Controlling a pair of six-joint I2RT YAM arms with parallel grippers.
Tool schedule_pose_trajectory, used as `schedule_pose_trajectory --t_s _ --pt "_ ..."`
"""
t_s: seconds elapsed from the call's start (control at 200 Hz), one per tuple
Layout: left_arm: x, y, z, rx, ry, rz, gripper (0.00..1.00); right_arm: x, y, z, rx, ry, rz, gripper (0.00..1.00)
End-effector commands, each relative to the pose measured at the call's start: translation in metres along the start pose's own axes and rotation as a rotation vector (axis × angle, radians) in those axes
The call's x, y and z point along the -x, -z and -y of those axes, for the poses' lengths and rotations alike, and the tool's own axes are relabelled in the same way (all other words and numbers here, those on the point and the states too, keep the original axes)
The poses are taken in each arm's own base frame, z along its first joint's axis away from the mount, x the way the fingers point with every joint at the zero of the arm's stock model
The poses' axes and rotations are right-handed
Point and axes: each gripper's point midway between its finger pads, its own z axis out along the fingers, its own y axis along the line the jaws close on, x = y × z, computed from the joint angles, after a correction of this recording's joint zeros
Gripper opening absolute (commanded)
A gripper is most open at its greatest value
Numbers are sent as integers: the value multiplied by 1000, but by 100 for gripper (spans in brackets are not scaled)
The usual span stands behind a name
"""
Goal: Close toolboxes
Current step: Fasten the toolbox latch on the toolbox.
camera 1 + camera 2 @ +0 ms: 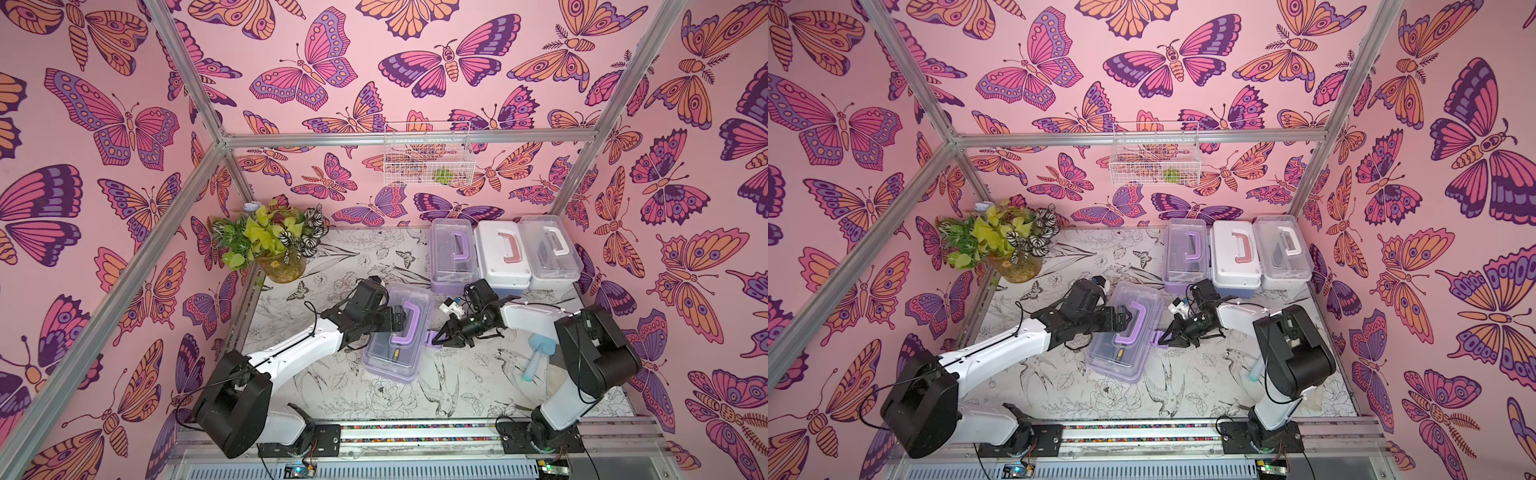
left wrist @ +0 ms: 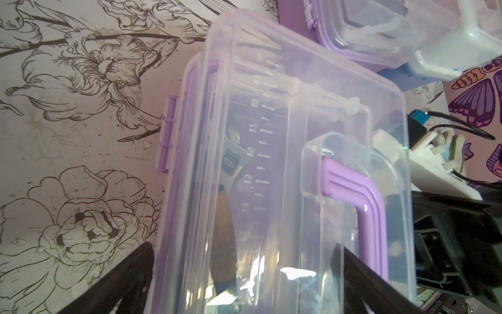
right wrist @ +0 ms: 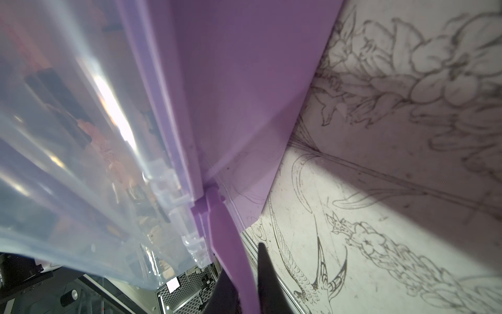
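A lilac toolbox [image 1: 395, 357] with a clear lid lies mid-table, its lid down and a wrench [image 2: 231, 168] showing inside. My left gripper [image 1: 400, 318] [image 2: 244, 274] is open over that lid, beside the lilac handle [image 2: 361, 195], with nothing pinched. My right gripper [image 1: 435, 338] [image 3: 247, 288] is shut on the box's lilac side latch [image 3: 231, 239], which sticks out from the box wall. Three more toolboxes stand in a row at the back right: a lilac one [image 1: 452, 253], a white-lidded one with a pink handle [image 1: 503, 255] and a white one with a clear lid [image 1: 549, 251], all with lids down.
A potted plant [image 1: 274, 245] stands at the back left corner. A white wire basket [image 1: 426, 153] hangs on the back wall. A light-blue brush [image 1: 538, 357] lies by the right arm. The metal frame rail runs along the table's front edge.
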Motion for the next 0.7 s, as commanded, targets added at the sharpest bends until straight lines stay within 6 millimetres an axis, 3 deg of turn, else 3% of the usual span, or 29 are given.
schedule_pose_trajectory --t_s 0.0,0.691 --pt "-53 -12 -42 152 -3 -180 100 -3 12 -33 123 66 -39 0" --pt "-54 -13 -41 146 -11 -186 100 15 19 -39 253 14 30 0"
